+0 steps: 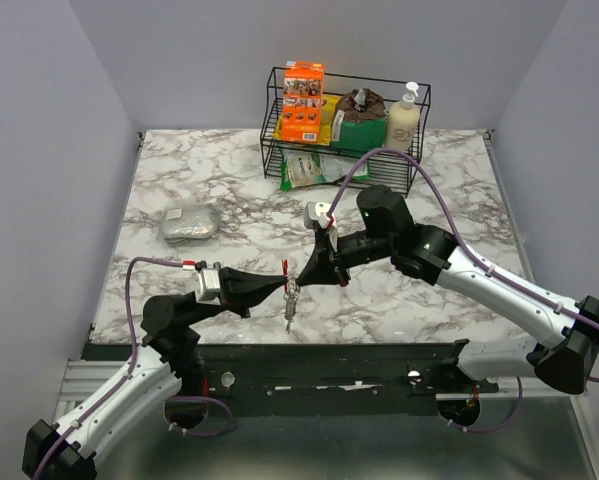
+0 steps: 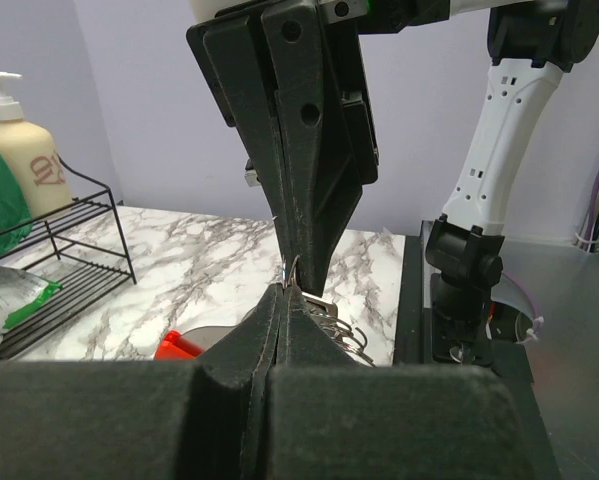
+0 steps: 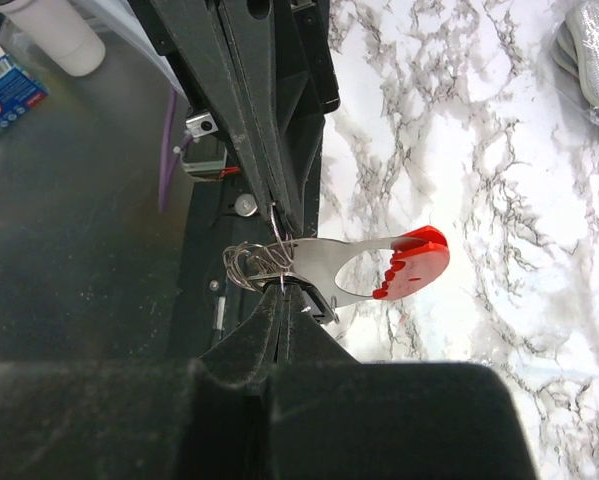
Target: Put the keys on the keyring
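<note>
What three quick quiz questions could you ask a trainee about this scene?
1. True or false: the left claw and right claw are both shut on the keyring.
2. The pump bottle stands: A in the wire rack; B on bare marble; C in a claw.
3. What colour tips the metal tag on the ring?
Key: 1 true; 2 A; 3 red.

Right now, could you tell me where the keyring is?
Top view: the keyring is held front-centre over the table, where the left gripper and right gripper meet.
</note>
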You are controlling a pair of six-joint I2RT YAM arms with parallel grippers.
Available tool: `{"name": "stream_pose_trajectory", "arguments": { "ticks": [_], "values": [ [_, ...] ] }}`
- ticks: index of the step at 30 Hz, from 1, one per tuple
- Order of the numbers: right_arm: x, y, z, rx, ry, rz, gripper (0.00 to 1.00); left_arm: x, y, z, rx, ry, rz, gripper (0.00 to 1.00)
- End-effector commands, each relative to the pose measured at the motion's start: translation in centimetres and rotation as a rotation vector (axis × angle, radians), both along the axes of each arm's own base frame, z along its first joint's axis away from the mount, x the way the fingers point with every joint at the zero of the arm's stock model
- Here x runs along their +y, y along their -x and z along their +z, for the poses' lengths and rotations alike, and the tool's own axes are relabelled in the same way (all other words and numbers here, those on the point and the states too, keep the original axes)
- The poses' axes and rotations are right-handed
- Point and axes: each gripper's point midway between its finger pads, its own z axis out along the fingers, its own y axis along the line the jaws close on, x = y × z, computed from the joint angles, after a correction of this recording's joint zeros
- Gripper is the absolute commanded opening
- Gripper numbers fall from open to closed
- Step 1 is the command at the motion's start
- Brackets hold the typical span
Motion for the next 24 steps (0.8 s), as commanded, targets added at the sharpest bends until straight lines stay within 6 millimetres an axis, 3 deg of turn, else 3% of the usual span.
{"name": "stream_pose_trajectory", "arguments": {
  "ticks": [1, 24],
  "values": [
    [-0.1, -0.1, 0.6, -0.029, -0.003, -0.015, 0.01, 0.1, 1.1, 0.7, -0.045, 0.018, -0.034, 0.00],
    [-0.2, 1.0, 2.1, -0.021, -0.037, 0.040, 0.01, 0.0, -0.1, -0.1, -0.007, -0.025, 0.011, 0.00]
  ]
}}
